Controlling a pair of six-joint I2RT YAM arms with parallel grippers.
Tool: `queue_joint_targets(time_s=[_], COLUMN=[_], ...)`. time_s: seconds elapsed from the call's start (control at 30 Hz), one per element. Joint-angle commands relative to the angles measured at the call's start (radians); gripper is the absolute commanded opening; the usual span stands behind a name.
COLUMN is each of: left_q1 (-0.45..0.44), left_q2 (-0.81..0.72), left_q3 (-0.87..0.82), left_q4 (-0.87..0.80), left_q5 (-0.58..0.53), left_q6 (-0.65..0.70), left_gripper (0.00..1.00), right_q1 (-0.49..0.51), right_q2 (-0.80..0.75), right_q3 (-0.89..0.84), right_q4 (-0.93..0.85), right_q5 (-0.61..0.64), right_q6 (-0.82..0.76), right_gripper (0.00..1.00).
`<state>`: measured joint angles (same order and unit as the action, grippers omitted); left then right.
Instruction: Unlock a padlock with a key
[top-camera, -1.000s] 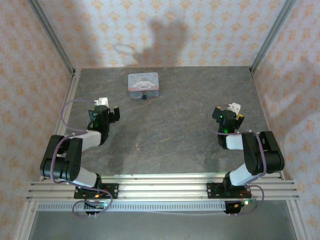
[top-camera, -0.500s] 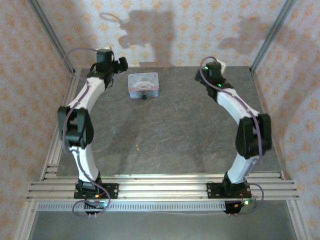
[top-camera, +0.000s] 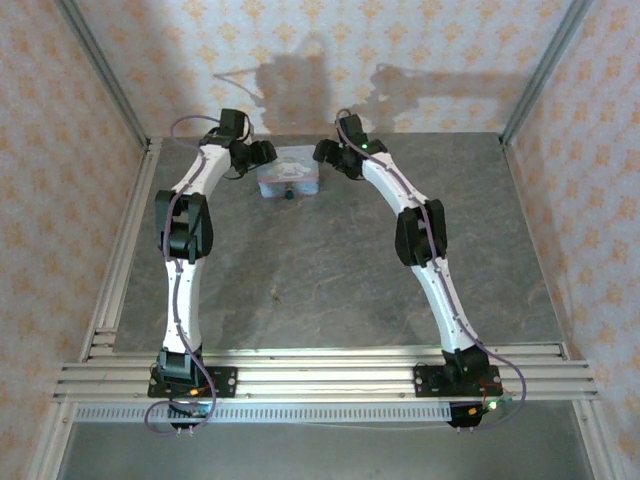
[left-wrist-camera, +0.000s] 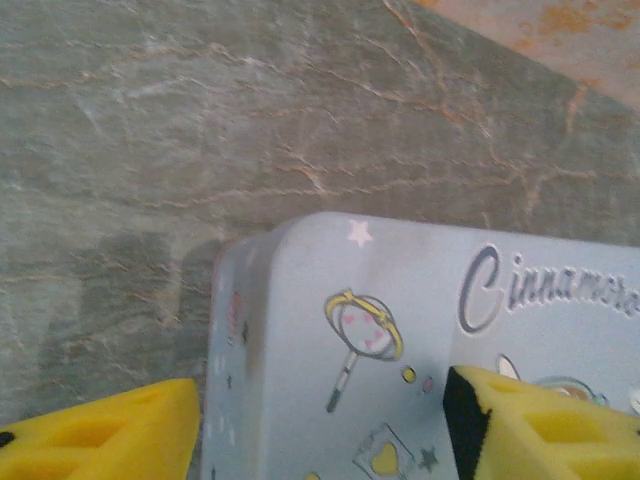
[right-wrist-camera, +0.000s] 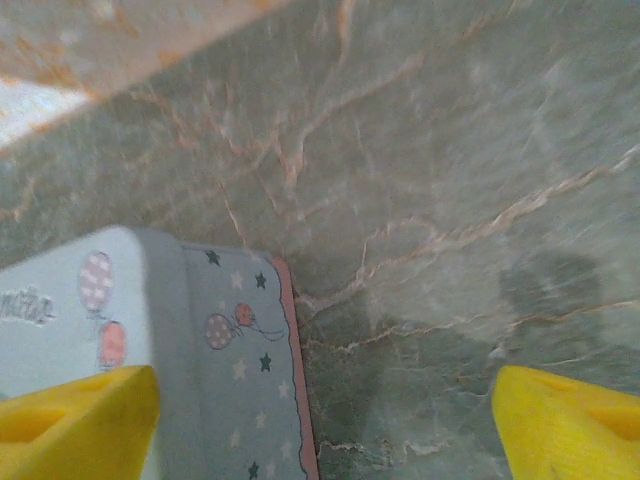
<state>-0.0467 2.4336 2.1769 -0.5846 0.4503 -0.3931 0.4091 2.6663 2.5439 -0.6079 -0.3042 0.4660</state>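
A: Item: tin box (top-camera: 288, 172), location?
B: Between the two grippers, long side running from one to the other; key (top-camera: 288, 193) at its edge toward the arm bases
A: Left gripper (top-camera: 258, 152), right gripper (top-camera: 325, 152)?
B: Both parted, holding nothing, each straddling one end, equally near. A second ago both were folded back, well apart from it

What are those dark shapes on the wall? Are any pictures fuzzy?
Top view: the dark shapes on the wall are shadows of the arms. Left wrist view: lettering on the tin box reads clearly; faint shadow on the table beside it. Right wrist view: slightly smeary, fingers soft-edged.
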Motion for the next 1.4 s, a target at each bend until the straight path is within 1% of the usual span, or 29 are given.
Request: queue_joint_targets(time_s=[0.0,0.07,0.1,0.17,0.23,0.27,0.33,0.43,0.53,0.6,0.67,0.7,0.73,0.8,0.83,0.9,0.97,1.07,1.13,1.2,1.27,1.3,1.37], left_q1=[-0.039,-0.070,-0.089,-0.132,-0.183,-0.206,-0.256,-0.315,-0.361,-0.390,-0.413,-0.420,-0.425,-0.424,-0.423,-0.417,-0.404,-0.365,-0.335,-0.310,-0.293,-0.288,-0.287], left_q2=[-0.033,-0.062,-0.077,-0.097,-0.117,-0.128,-0.153,-0.176,-0.214,-0.248,-0.284,-0.302,-0.314,-0.332,-0.345,-0.382,-0.438,-0.563,-0.651,-0.728,-0.798,-0.832,-0.888], left_q3=[-0.051,-0.119,-0.152,-0.198,-0.255,-0.286,-0.351,-0.394,-0.446,-0.495,-0.539,-0.565,-0.565,-0.521,-0.502,-0.492,-0.536,-0.665,-0.760,-0.843,-0.919,-0.955,-1.032], left_q4=[-0.045,-0.008,0.012,0.029,0.056,0.077,0.123,0.135,0.151,0.174,0.202,0.241,0.235,0.142,0.099,0.035,0.008,-0.004,-0.033,-0.071,-0.117,-0.142,-0.166], left_q5=[0.097,0.103,0.103,0.103,0.100,0.098,0.093,0.061,0.015,-0.016,-0.073,-0.075,-0.087,-0.166,-0.208,-0.279,-0.331,-0.356,-0.384,-0.412,-0.416,-0.405,-0.348], left_q6=[0.002,-0.009,-0.014,-0.024,-0.048,-0.060,-0.089,-0.103,-0.125,-0.135,-0.186,-0.200,-0.193,-0.152,-0.107,-0.070,-0.054,-0.058,-0.058,-0.054,-0.046,-0.043,-0.047], left_gripper=[0.63,0.63,0.63,0.62,0.62,0.62,0.62,0.62,0.62,0.62,0.62,0.62,0.63,0.66,0.67,0.70,0.72,0.74,0.74,0.74,0.72,0.70,0.67], right_q1=[0.002,0.002,0.003,0.005,0.004,0.003,-0.006,-0.016,-0.029,-0.046,-0.069,-0.082,-0.095,-0.106,-0.109,-0.116,-0.117,-0.113,-0.098,-0.063,-0.017,0.009,0.054], right_q2=[0.006,-0.038,-0.081,-0.208,-0.361,-0.420,-0.537,-0.664,-0.727,-0.746,-0.767,-0.789,-0.816,-0.867,-0.888,-0.915,-0.939,-0.965,-0.989,-1.019,-1.046,-1.058,-1.073], right_q3=[0.019,-0.058,-0.134,-0.357,-0.628,-0.725,-0.901,-1.069,-1.140,-1.154,-1.159,-1.161,-1.170,-1.172,-1.167,-1.155,-1.163,-1.203,-1.232,-1.257,-1.270,-1.276,-1.291], right_q4=[-0.066,-0.085,-0.077,0.010,0.135,0.168,0.203,0.215,0.171,0.143,0.106,0.089,0.088,0.067,0.049,0.011,-0.010,0.003,0.016,0.027,0.028,0.028,0.031], right_q5=[-0.099,-0.091,-0.077,-0.053,-0.025,0.001,0.040,0.077,0.104,0.097,0.102,0.105,0.104,0.132,0.145,0.156,0.160,0.117,0.104,0.128,0.162,0.176,0.182], right_q6=[0.042,0.029,0.021,0.021,0.035,0.043,0.058,0.077,0.084,0.078,0.079,0.083,0.071,0.027,0.005,-0.033,-0.050,-0.032,-0.012,-0.005,-0.006,-0.007,-0.001], right_gripper=[0.82,0.80,0.80,0.79,0.79,0.79,0.79,0.79,0.80,0.80,0.81,0.81,0.82,0.83,0.83,0.84,0.84,0.84,0.84,0.84,0.84,0.83,0.83])
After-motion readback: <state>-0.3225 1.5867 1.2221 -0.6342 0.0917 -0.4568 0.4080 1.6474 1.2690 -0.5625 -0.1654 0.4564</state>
